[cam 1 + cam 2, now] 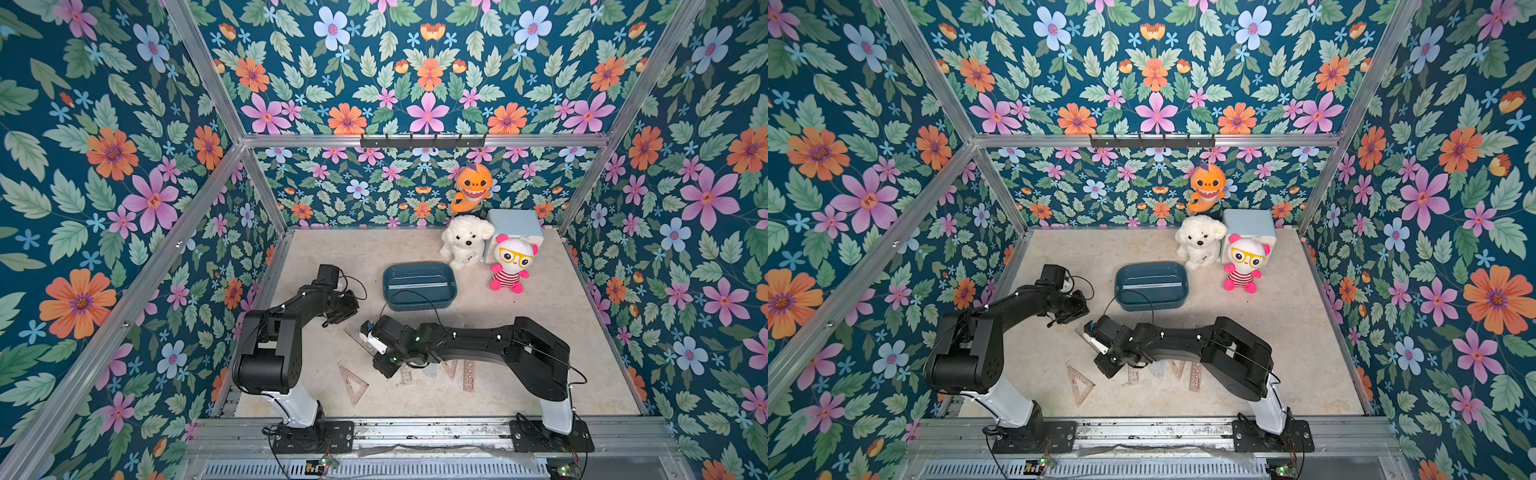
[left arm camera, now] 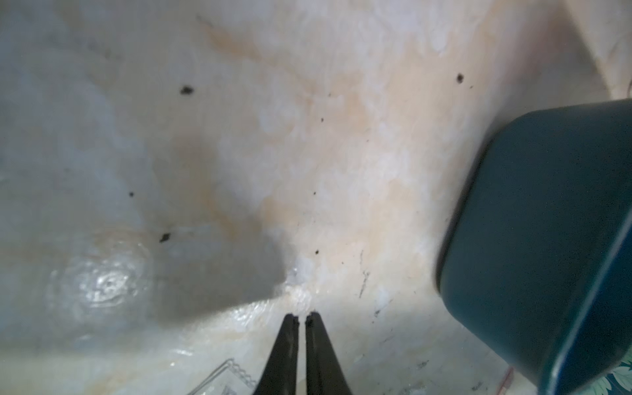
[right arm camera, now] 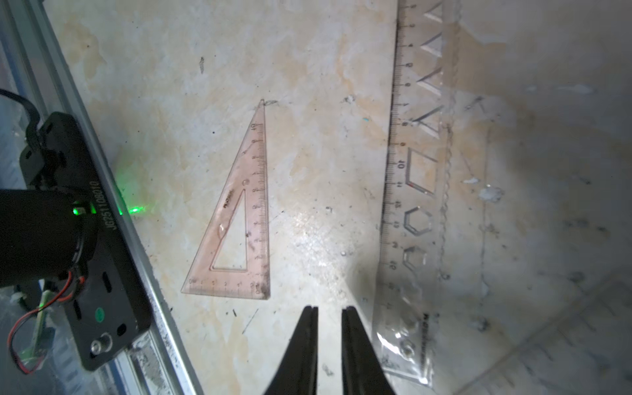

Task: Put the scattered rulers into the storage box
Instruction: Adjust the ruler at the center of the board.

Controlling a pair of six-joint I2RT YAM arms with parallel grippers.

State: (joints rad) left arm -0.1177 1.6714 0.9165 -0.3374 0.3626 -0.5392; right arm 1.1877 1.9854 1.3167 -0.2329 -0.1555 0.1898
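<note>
Right wrist view, right end effector near clear ruler

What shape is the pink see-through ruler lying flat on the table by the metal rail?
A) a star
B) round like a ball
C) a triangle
C: the pink ruler has three straight edges meeting at three corners, with a smaller triangle hole cut in its middle.
</note>
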